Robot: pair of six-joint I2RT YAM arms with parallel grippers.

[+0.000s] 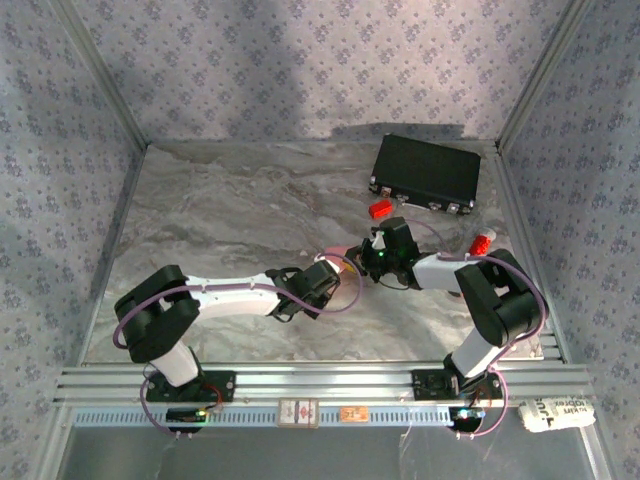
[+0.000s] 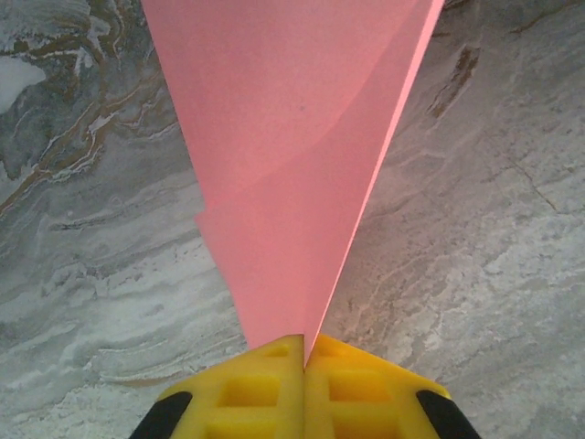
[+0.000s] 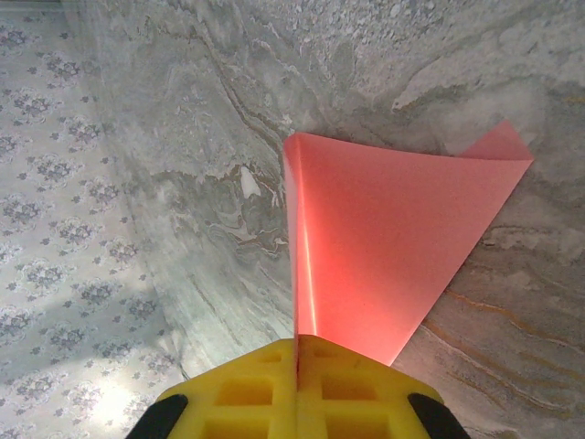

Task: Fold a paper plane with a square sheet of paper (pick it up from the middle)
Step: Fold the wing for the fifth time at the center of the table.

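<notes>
While the left fingers [image 2: 274, 357] and right fingers [image 3: 265, 361] each pinch the folded square sheet of paper [image 3: 384, 238] between the arms over the table [image 1: 220, 210], uneven pulling could tear it or skew the crease.

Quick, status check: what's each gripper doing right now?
Left gripper: closed, pinching the salmon-pink paper sheet.
Right gripper: closed, pinching the same sheet at another edge.

Overhead; two wrist close-ups of paper [image 2: 292, 165]
</notes>
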